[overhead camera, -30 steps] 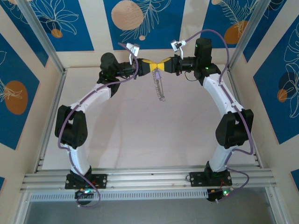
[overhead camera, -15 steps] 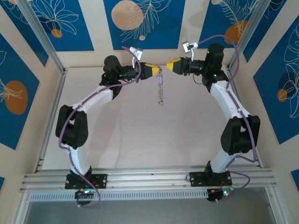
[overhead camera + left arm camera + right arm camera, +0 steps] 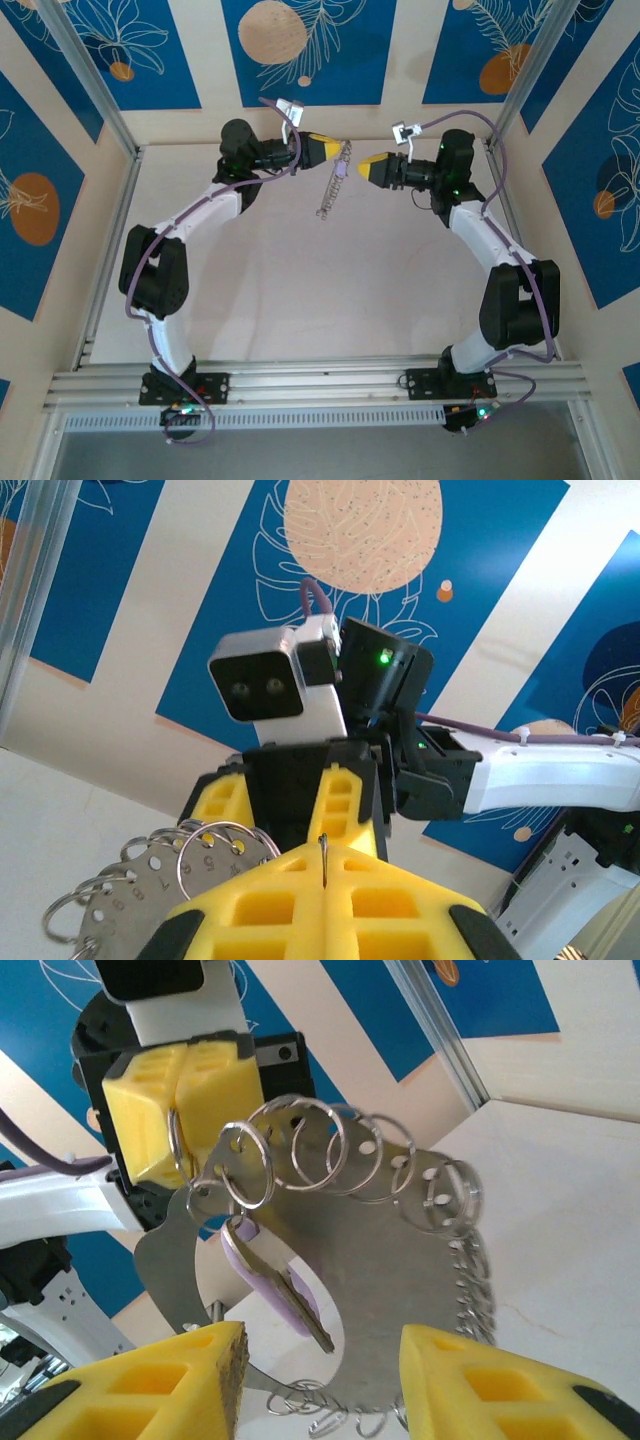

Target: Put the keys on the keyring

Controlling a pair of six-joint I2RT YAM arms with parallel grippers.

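Left claw (image 3: 335, 148): shut tight, its yellow pads (image 3: 160, 1090) pressed together on one small split ring (image 3: 174, 1138) of the keyring. It is held up clear of the table (image 3: 300, 290), near the back wall (image 3: 300, 50).
Right claw (image 3: 320, 1360): spread wide, with nothing between its yellow fingers (image 3: 190, 1380). It faces the left claw tip to tip, with a gap between the two.
Keyring (image 3: 390, 1260): a flat silvery crescent plate, punched with holes along its outer edge, each hole carrying a split ring (stamped numbers sit beside the holes, legible from the left wrist). It hangs from the tip of the left claw and trails downward, slanting back under that claw and away from the right one. From the right wrist it lies straight ahead of the open fingers.
Contact, right claw to keyring: from overhead the right claw's tip sits just beside the hanging plate, and no touch is visible.
Key (image 3: 262, 1272): tiny, with a pale lilac head and a short silver blade. It hangs from a split ring at the end of the plate nearest the left claw, just below that claw's pads. The blade points down and toward the right claw.
Key on ring: it appears threaded on that split ring. Its head partly hides the join, so I cannot confirm the loop is closed.
Wrist camera (image 3: 262, 685): a white box mounted above the right claw's fingers, looking at the left claw.
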